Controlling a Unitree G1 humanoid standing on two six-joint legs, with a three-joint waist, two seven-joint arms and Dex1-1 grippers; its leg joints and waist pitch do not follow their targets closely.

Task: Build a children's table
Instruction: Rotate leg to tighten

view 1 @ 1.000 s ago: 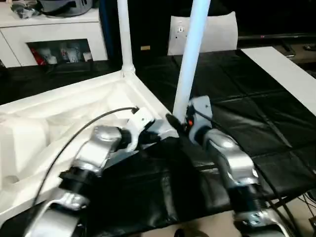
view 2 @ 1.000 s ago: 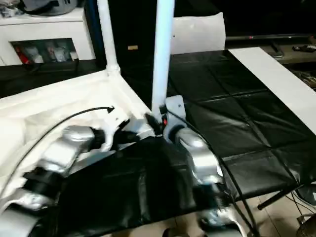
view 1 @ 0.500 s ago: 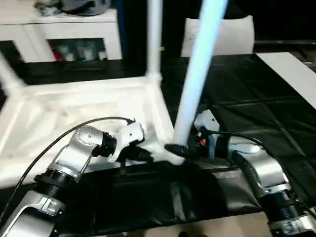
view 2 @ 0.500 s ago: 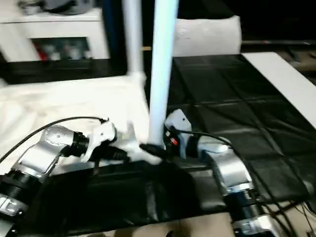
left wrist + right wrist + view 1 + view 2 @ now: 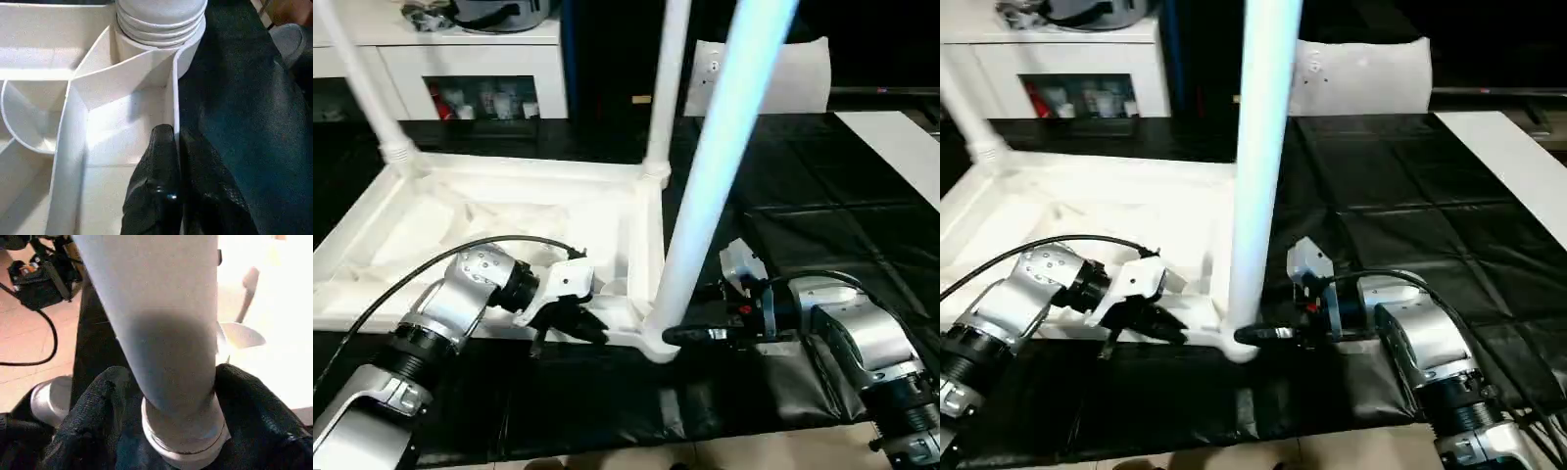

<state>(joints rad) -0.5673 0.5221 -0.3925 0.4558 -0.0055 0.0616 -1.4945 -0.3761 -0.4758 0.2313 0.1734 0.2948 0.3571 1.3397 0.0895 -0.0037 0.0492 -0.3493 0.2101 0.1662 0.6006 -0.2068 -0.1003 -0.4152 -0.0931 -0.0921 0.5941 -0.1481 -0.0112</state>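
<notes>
Left gripper [image 5: 177, 147] pinching the table top's rim [image 5: 172, 93], right gripper [image 5: 168, 396] straddling the near leg [image 5: 720, 166]; a twist could unseat it.

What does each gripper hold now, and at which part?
The left gripper pinches the side wall of the table top near a corner socket. The right gripper has its fingers around the base of the nearest leg.

Head pair high over the upturned table [image 5: 509, 211], wrist cameras close in.
</notes>
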